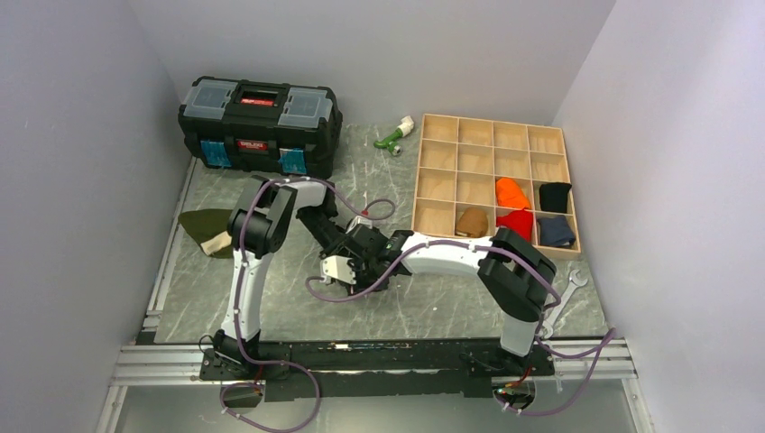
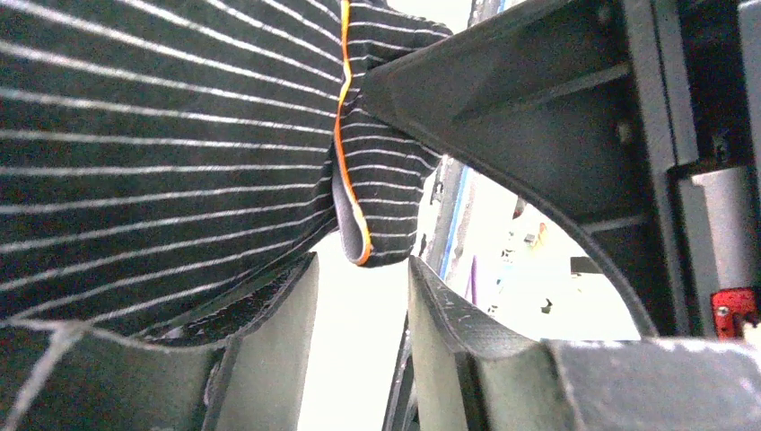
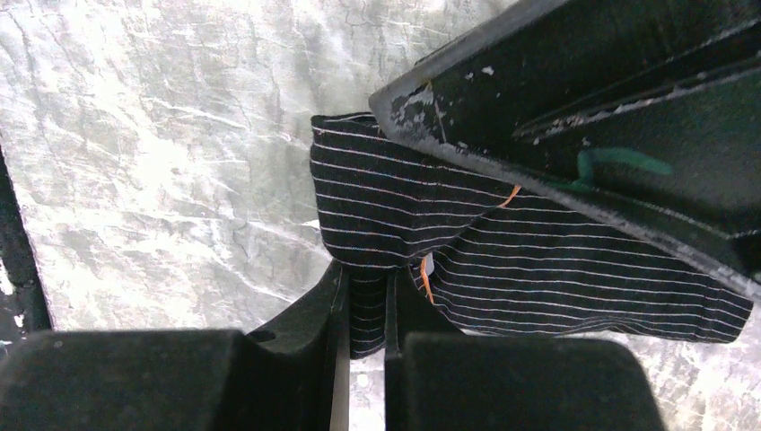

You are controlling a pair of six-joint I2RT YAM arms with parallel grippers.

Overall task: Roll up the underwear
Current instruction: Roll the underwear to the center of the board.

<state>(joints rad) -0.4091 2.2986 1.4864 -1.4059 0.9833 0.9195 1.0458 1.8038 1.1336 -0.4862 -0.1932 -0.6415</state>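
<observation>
The underwear (image 3: 538,269) is black knit with fine grey stripes and an orange seam. It lies bunched on the marbled table in the right wrist view. My right gripper (image 3: 368,280) is shut on a fold at its near edge. In the left wrist view the underwear (image 2: 161,153) fills the upper left, and its orange-edged end hangs just above my left gripper (image 2: 361,269). That gripper is open with nothing between its fingers. In the top view both grippers (image 1: 361,255) meet at the table's middle and hide the garment.
A black toolbox (image 1: 260,124) stands at the back left. An olive garment with a cream band (image 1: 209,231) lies left of the arms. A wooden compartment tray (image 1: 419,185) at the right holds rolled garments, including a black bundle (image 1: 555,196). A wrench (image 1: 564,302) lies near the right arm.
</observation>
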